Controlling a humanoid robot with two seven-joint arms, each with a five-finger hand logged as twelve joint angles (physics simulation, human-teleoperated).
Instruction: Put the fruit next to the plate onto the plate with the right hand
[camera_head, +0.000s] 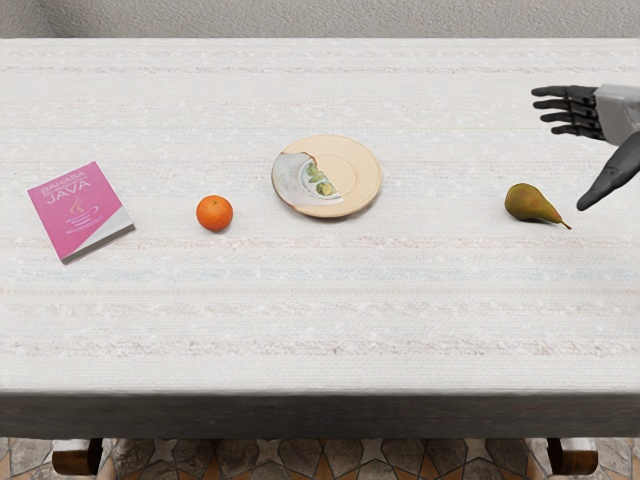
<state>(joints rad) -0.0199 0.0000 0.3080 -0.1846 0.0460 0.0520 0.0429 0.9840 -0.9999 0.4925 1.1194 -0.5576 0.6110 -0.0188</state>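
A tan plate (352, 160) with a white and green pattern lies at the table's centre. An orange (214, 213) sits on the table a short way left of the plate. A green-brown pear (532, 204) lies on its side farther off to the plate's right, stem pointing right. My right hand (561, 157) comes in from the right edge and hovers just above and right of the pear. Its dark fingers (562, 108) are spread and point left, the thumb points down, and it holds nothing. It touches neither fruit.
A pink book (78, 208) lies near the table's left edge. The white table (320, 320) stretches across the whole view, with its front edge low in the picture.
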